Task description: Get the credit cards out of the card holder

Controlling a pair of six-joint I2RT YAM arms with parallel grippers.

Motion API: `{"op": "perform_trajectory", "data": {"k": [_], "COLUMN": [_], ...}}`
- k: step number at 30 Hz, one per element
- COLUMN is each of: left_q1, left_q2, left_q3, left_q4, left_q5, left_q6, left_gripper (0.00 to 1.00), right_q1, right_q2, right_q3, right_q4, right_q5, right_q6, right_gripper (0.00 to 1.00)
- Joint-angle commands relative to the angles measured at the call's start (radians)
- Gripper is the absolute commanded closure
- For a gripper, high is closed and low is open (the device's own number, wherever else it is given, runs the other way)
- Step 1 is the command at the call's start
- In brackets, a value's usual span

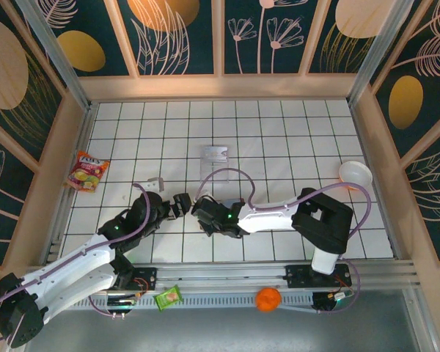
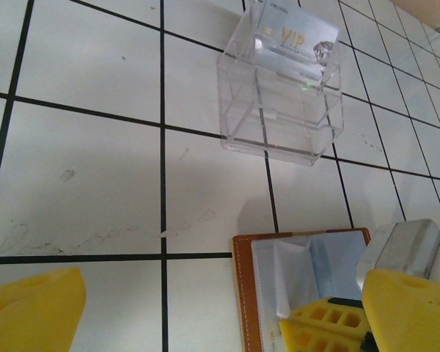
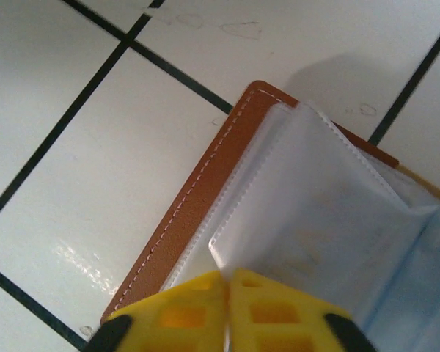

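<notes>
Gold "VIP" lettering stands on the card in the clear tray.

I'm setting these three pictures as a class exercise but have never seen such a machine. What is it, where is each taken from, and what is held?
Two robot arms, left and right, stand at a table's near edge. The overhead view shows both, plus a clear box, a snack packet and a white bowl. The other pictures come from wrist cameras. The left gripper is open, holding nothing, beside an open wallet; the box holds one card. The right gripper is shut at a corner of the wallet's pale sleeve.
</notes>
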Motion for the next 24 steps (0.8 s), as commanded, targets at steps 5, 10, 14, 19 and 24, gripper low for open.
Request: {"op": "perform_trajectory", "data": {"k": [5,10,14,19,24], "left_q1": [0.006,0.004,0.002,-0.015,-0.026], "left_q2": [0.086,0.189,0.258,0.355,0.413], "left_q3": [-0.038,-0.053,-0.070,-0.071,-0.068], "left_q4": [0.105,0.211,0.297,0.344,0.368], "left_q5": [0.126,0.225,0.283,0.311,0.322], "left_q6": [0.004,-0.010,-0.028,-0.034,-0.033], "left_gripper": [0.28,0.60,0.77,0.85,0.87], "right_q1": [-0.005,-0.036,-0.042,-0.047,-0.051], "right_q2": [-0.064,-0.120,-0.129,-0.140,-0.131], "right_q3": [-0.069,-0.119,-0.119,-0.114,-0.114], "right_q4": [0.122,0.233,0.231,0.217,0.214], "right_q5": [-0.063,-0.148,-0.147,-0.139,-0.159], "right_q6": [0.091,0.142,0.172,0.197,0.207], "right_gripper": [1.00,1.00,1.00,1.00,1.00]}}
